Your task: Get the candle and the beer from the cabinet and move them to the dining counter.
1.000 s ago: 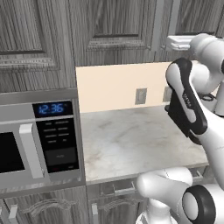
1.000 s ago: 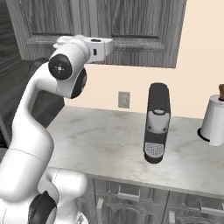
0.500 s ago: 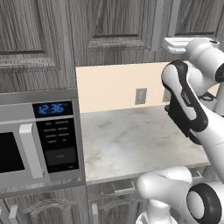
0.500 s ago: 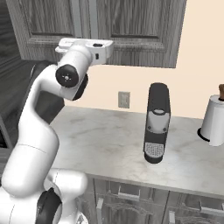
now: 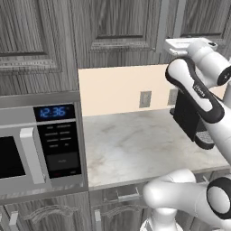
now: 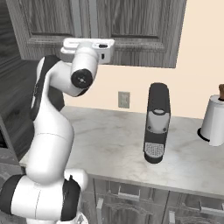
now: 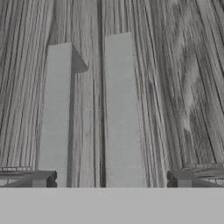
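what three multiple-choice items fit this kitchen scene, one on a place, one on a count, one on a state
1. Where is the coffee machine?
A. on the counter
B. inside the microwave
C. on the floor

2. How many bar handles are in the hand view?
A. one
B. two
C. four

3. How are the cabinet doors?
A. wide open
B. removed
C. shut

Answers: 1 A, it stands on the marble top; 2 B, two pale bars side by side; 3 C, both panels sit flush.
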{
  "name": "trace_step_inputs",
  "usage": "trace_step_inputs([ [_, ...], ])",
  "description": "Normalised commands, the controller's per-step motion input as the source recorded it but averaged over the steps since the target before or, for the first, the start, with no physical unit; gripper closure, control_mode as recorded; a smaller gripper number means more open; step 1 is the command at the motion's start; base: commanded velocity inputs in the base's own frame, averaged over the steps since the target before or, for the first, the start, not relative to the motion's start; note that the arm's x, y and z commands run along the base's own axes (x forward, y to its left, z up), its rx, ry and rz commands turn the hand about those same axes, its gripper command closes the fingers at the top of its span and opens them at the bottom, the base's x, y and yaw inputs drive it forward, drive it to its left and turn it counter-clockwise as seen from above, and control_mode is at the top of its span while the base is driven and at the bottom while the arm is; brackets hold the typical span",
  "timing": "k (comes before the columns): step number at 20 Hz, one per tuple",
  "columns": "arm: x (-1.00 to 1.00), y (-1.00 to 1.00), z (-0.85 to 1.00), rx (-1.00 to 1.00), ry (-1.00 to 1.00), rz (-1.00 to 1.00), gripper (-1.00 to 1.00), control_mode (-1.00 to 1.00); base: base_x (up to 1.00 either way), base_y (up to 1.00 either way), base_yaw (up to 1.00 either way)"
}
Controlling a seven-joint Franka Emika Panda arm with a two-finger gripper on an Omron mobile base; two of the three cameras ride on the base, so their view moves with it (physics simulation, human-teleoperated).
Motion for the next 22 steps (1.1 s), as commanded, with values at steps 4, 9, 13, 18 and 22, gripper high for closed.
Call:
trace_step_inputs([
  [4,0.15,0.00,0.00,0.00,-0.02,0.02,-1.00,-1.00,0.00,0.00,0.00],
  [9,0.10,-0.06,0.00,0.00,0.00,-0.01,-1.00,-1.00,0.00,0.00,0.00],
  [13,0.19,0.00,0.00,0.00,0.00,-0.03,-1.00,-1.00,0.00,0.00,0.00],
  [18,0.27,0.00,0.00,0.00,0.02,-0.02,-1.00,-1.00,0.00,0.00,0.00],
  [22,0.32,0.00,0.00,0.00,0.07,-0.03,-1.00,-1.00,0.00,0.00,0.00],
])
